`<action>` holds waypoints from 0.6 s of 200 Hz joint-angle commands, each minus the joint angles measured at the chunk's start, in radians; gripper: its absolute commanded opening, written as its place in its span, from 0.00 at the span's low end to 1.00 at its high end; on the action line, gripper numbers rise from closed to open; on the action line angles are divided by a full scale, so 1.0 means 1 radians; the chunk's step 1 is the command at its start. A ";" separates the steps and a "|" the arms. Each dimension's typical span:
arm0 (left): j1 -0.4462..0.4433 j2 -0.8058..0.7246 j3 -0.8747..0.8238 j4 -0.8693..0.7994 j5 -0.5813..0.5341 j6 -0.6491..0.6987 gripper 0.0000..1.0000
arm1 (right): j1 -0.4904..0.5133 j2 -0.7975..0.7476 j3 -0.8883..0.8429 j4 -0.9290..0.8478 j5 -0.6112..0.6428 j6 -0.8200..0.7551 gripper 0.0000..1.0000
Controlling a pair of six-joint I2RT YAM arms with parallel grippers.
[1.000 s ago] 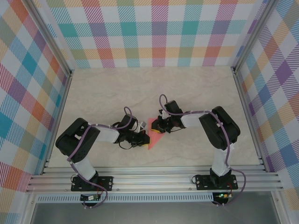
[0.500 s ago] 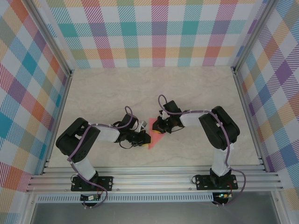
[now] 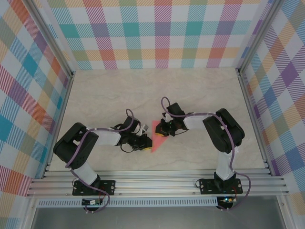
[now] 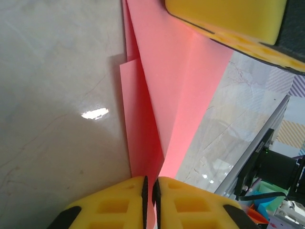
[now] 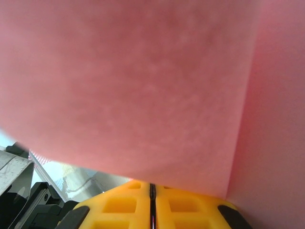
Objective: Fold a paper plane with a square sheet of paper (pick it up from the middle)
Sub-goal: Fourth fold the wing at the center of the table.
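Note:
The square sheet of paper (image 3: 157,140) is a creased salmon-pink wedge on the table between my two grippers. In the left wrist view the paper (image 4: 162,95) runs down as a narrow folded point into my left gripper (image 4: 151,191), whose yellow pads are closing on it. My left gripper (image 3: 148,142) is at the wedge's left edge. My right gripper (image 3: 161,132) sits at its upper end, and one of its yellow fingers (image 4: 228,19) lies over the paper. In the right wrist view the pink paper (image 5: 143,86) covers the tips of my right gripper (image 5: 152,187), whose jaws are shut tight.
The marble-patterned table (image 3: 200,95) is ringed by checked walls with aluminium posts (image 3: 250,105) at both sides. An aluminium rail (image 3: 157,183) carrying the arm bases runs along the near edge.
The left arm's elbow has swung slightly outward to the left. The paper wedge has shifted a little between the grippers. The right arm has hardly moved.

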 commanded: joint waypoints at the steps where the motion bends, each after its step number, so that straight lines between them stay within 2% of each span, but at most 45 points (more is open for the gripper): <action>1: 0.002 0.011 -0.002 0.007 0.037 -0.002 0.11 | -0.002 0.055 -0.018 -0.091 0.082 -0.029 0.10; 57: 0.002 0.056 0.009 -0.012 0.093 0.034 0.03 | -0.002 0.076 -0.029 -0.098 0.096 -0.028 0.09; 89: 0.002 0.106 0.021 -0.044 0.138 0.068 0.03 | -0.002 0.084 -0.031 -0.119 0.122 -0.028 0.09; 120: 0.002 0.093 0.023 -0.122 0.113 0.106 0.08 | -0.002 0.087 -0.037 -0.121 0.128 -0.026 0.09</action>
